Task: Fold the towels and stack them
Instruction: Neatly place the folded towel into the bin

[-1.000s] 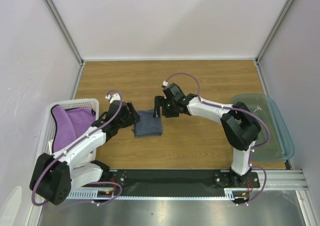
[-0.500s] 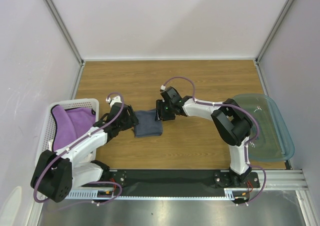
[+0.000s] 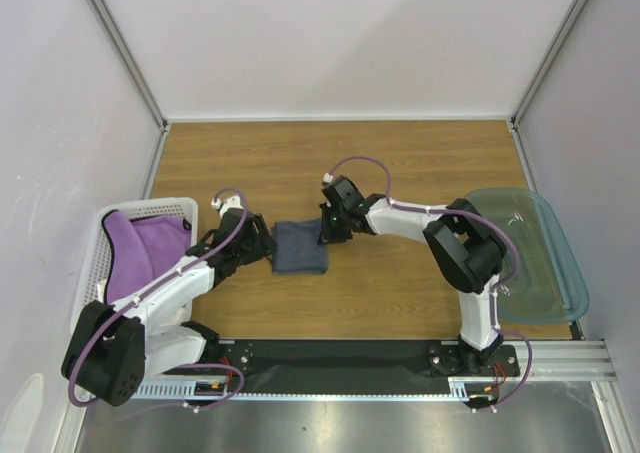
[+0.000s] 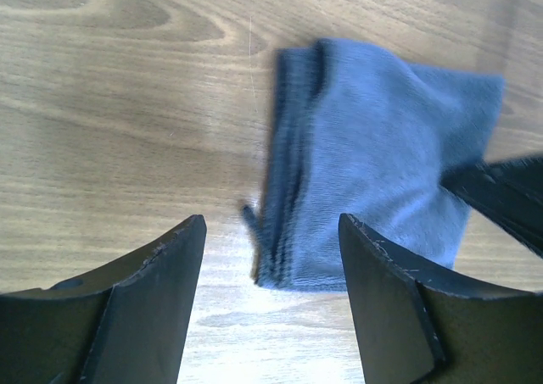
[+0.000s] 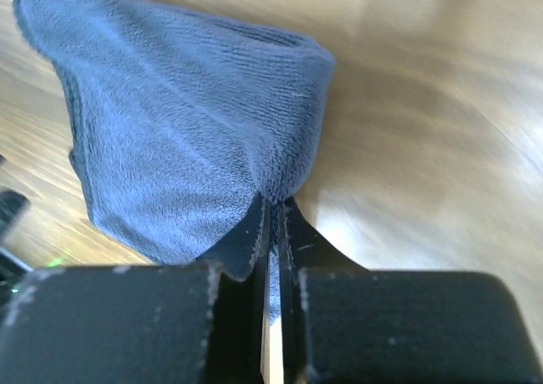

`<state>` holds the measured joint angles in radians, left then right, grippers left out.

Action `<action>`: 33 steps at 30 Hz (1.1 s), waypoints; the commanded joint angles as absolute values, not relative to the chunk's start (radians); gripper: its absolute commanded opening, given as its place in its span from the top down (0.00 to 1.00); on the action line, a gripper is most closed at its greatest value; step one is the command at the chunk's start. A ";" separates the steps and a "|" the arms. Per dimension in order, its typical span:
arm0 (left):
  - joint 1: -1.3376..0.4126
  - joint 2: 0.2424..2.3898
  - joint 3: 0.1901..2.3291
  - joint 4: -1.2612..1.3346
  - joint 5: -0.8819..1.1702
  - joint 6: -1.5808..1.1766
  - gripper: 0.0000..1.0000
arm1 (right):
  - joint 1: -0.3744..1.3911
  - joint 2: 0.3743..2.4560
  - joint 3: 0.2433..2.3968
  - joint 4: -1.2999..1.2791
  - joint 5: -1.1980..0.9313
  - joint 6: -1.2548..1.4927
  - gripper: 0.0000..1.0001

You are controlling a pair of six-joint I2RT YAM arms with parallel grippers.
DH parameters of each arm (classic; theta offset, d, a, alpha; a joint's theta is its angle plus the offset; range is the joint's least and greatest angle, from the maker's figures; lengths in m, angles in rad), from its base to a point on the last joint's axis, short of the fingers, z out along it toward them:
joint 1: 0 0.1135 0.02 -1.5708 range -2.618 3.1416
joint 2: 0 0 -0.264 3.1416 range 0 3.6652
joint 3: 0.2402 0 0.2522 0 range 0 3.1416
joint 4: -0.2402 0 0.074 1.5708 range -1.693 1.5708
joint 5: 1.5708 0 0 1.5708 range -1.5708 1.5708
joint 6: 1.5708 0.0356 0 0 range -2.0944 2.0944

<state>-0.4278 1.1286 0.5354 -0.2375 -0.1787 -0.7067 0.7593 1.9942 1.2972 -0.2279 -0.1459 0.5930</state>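
A folded dark navy towel point(image 3: 300, 247) lies on the wooden table between my two arms. My right gripper point(image 3: 322, 235) is shut on a pinch of its right edge; in the right wrist view the cloth point(image 5: 187, 121) bunches up into the closed right gripper point(image 5: 276, 204). My left gripper point(image 3: 268, 249) stands open just left of the towel, apart from it. In the left wrist view the layered edge of the towel point(image 4: 373, 164) lies ahead of the open left gripper point(image 4: 271, 219), nothing between its fingers. A purple towel point(image 3: 150, 248) fills the basket.
The white perforated basket point(image 3: 97, 245) stands at the table's left edge, beside my left arm. A translucent teal bin point(image 3: 560, 263) sits at the right edge. Pale walls close in the table on three sides.
My right gripper moved down onto the navy towel's right edge and shut on it. The towel shifted slightly. My left gripper stayed open and barely moved.
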 commanded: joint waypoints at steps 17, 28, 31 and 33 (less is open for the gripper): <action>-0.413 1.150 0.617 -0.184 -0.147 -0.660 0.30 | 0.454 1.358 1.141 -0.811 0.337 0.154 1.00; -0.413 1.138 0.618 -0.181 -0.150 -0.647 0.30 | 0.393 1.272 1.081 -0.896 0.609 -0.149 1.00; -0.413 1.117 0.617 -0.196 -0.178 -0.650 0.29 | 0.353 1.224 1.052 -0.908 0.597 -0.213 1.00; -0.413 1.111 0.612 -0.198 -0.179 -0.652 0.29 | 0.350 1.184 1.022 -0.881 0.620 -0.242 1.00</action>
